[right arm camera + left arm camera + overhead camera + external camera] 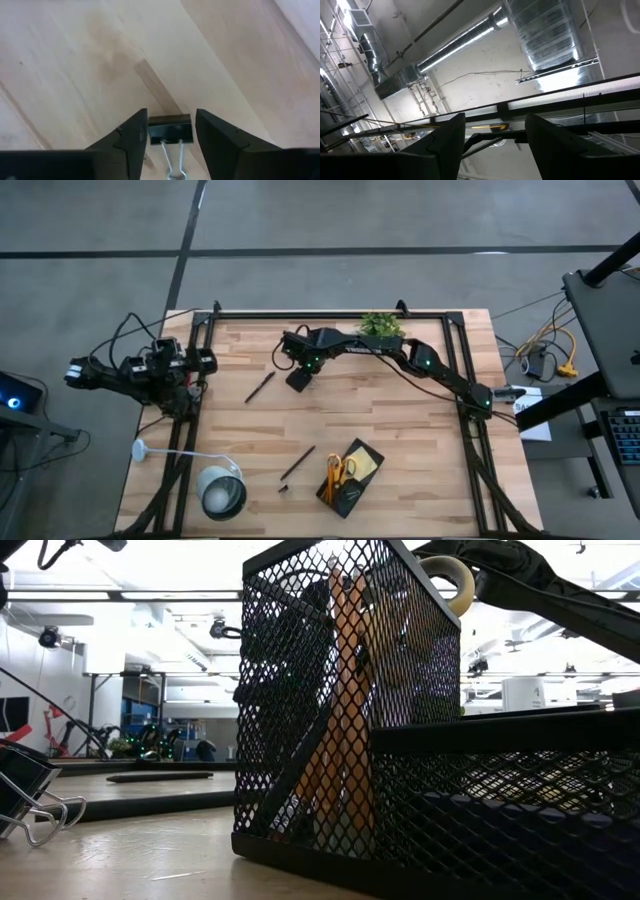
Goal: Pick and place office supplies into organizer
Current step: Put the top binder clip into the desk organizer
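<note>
My right gripper [298, 377] reaches over the far middle of the table, pointing steeply down, and is part open around a small black binder clip [170, 129]. The black mesh organizer [350, 477] stands near the front edge and holds orange-handled scissors [335, 473] and a yellow sticky-note pad [366, 464]. Two black pens lie flat on the wood, one [260, 386] left of my right gripper and one [297, 463] left of the organizer. My left gripper [495, 145] is open at the table's left edge, pointing up at the ceiling. My right gripper has the binder clip's black body [170, 125] between its two fingers, one on each end of the body. The fingers come from above, pointing down. The silver wire handles [172, 160] point back up between the fingers. Whether the clip is clear of the table I cannot tell.
A round silver-white lamp [222, 492] stands at the front left and a small green plant [380, 325] at the far edge. A tiny black piece [283, 489] lies near the front pen. In the low view another binder clip [25, 790] lies left of the organizer [340, 710].
</note>
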Robot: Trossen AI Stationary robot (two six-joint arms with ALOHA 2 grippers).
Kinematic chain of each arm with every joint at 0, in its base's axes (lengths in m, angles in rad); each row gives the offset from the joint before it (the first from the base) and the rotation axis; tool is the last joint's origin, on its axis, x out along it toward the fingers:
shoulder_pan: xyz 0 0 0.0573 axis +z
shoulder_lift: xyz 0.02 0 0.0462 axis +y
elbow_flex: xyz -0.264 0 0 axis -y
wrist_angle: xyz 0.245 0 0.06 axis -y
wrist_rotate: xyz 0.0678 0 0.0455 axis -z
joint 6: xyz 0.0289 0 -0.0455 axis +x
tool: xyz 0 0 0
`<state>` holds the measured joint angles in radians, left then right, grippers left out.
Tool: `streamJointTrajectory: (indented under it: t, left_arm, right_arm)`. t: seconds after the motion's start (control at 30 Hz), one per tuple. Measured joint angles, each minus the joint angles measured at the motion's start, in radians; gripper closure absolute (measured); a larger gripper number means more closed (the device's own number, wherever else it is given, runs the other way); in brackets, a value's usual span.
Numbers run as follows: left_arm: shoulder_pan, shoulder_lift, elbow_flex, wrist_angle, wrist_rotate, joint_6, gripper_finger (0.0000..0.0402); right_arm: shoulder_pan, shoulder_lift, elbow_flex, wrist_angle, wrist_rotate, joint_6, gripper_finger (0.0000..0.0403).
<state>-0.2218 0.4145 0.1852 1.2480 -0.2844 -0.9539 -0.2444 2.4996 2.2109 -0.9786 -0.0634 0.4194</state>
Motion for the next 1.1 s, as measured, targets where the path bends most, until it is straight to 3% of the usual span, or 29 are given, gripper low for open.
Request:
streamJointTrajectory:
  t: [0.27, 0.63, 0.73, 0.9, 1.1]
  left_arm:
    - [0.0, -0.012, 0.0, 0.0, 0.001, 0.0, 0.021]
    - [0.0, -0.011, 0.0, -0.001, 0.011, 0.002, 0.021]
    - [0.0, -0.01, 0.0, 0.0, 0.018, 0.002, 0.021]
    - [0.0, -0.011, 0.0, -0.001, 0.029, 0.002, 0.021]
    - [0.0, -0.011, 0.0, -0.001, 0.083, 0.001, 0.021]
  right_arm:
    - [0.0, 0.0, 0.005, -0.014, -0.012, 0.0, 0.0256]
    - [0.026, -0.001, 0.005, -0.036, -0.034, -0.02, 0.0124]
    - [0.036, 0.002, 0.001, -0.037, 0.006, -0.024, 0.0095]
    - [0.034, 0.005, -0.013, -0.038, 0.019, -0.022, 0.0073]
    - [0.036, 0.004, -0.044, -0.048, 0.057, -0.029, 0.0077]
